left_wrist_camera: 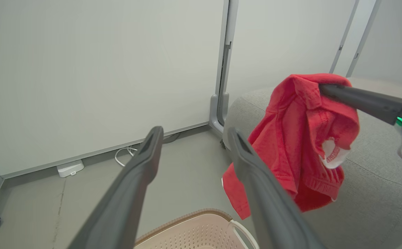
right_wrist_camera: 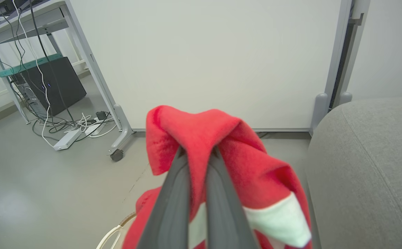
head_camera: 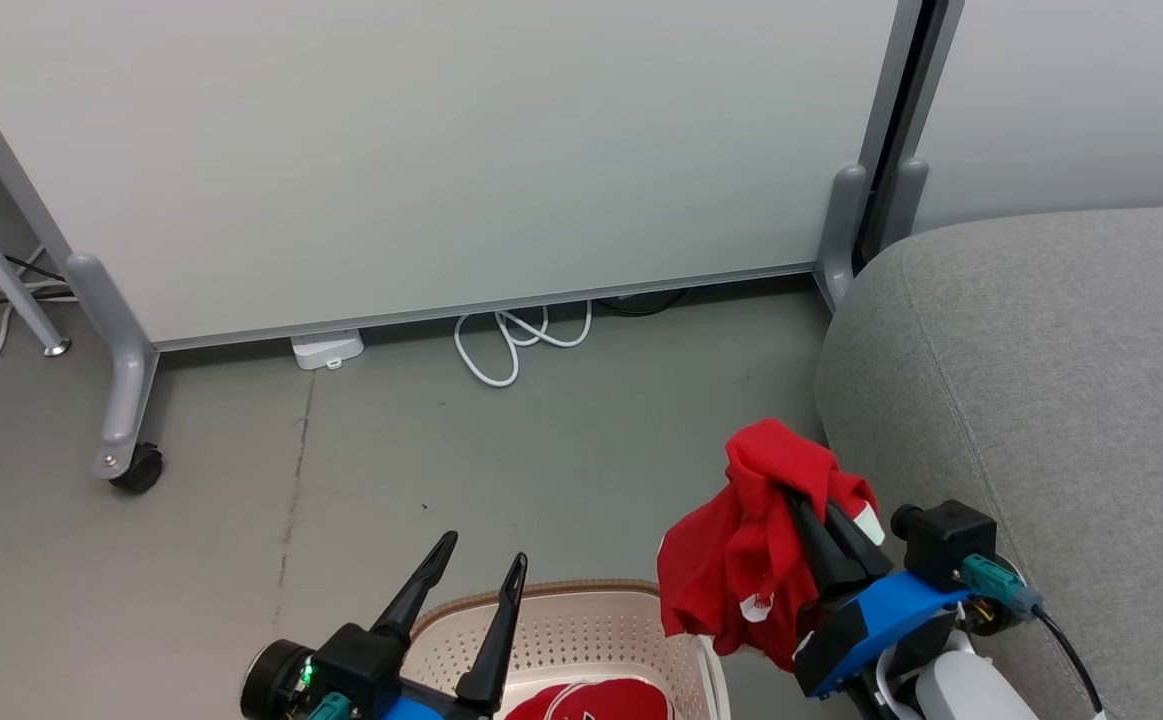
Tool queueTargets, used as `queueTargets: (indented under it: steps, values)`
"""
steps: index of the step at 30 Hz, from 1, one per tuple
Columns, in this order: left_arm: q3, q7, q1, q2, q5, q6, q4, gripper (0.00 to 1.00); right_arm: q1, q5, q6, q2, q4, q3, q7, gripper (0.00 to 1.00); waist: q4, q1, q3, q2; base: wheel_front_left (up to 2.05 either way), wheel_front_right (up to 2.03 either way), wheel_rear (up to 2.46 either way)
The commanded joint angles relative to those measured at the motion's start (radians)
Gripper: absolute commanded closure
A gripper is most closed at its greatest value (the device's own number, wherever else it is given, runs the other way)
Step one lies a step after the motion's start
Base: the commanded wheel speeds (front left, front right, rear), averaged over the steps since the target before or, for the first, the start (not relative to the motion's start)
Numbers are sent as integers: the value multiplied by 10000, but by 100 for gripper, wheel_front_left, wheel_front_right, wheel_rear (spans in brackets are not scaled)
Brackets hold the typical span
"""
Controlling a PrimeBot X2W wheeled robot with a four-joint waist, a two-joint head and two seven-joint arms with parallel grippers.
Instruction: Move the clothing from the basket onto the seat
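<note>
My right gripper (head_camera: 809,505) is shut on a red jersey (head_camera: 741,560) with white trim, which hangs in the air between the basket and the couch. The same jersey (left_wrist_camera: 297,145) droops from that gripper's dark fingers (left_wrist_camera: 360,98) in the left wrist view, and drapes over my right gripper (right_wrist_camera: 198,155) in its own view. The cream perforated basket (head_camera: 561,630) with its brown rim stands on the floor at the bottom, with a second red garment (head_camera: 591,700) inside. My left gripper (head_camera: 486,555) is open above the basket (left_wrist_camera: 194,230). The grey couch (head_camera: 1051,400) lies at the right.
A white wheeled partition panel (head_camera: 421,150) stands behind, with a caster foot (head_camera: 136,465), a white cable loop (head_camera: 511,340) and a power adapter (head_camera: 326,348) on the grey floor. A desk with a computer tower (right_wrist_camera: 54,84) and cables shows at the far left of the right wrist view.
</note>
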Motion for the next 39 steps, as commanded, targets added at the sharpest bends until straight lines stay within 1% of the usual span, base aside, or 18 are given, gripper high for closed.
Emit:
queueTargets:
  steps: [1, 4, 9, 17, 22, 31, 39]
  values:
    - [74, -26, 109, -16, 47, -17, 2, 0, 44, -76, 9, -22, -46, -33, -32, 100, 8, 0, -1, -1, 0, 0, 0]
    - [235, -26, 104, -200, 246, -139, -15, 0, 65, -103, 9, -22, -79, -90, -36, 100, 10, 0, 6, -1, 0, 0, 0]
    - [364, -26, 117, -312, 382, -205, -29, 0, 40, -95, 7, -22, -114, -60, -12, 100, -104, 0, 21, -1, 0, 0, 0]
    - [359, -26, 70, -477, 559, -272, -97, 0, -36, -171, 9, -24, -204, -65, 42, 100, -767, 0, 127, -1, 0, 0, 0]
    - [335, -26, -8, -499, 564, -270, -244, 0, -80, -218, 9, -22, -296, -80, 60, 100, -1422, 0, 212, -1, 0, 0, 0]
    - [229, -26, -184, -453, 535, -248, -245, 0, -93, -172, 9, -22, -390, -88, 65, 100, -2888, 0, 413, -1, 0, 0, 0]
    - [75, -26, -319, -377, 528, -248, -296, 0, -134, -78, 9, -21, -420, -122, -37, 100, -3947, 0, 611, -1, 0, 0, 0]
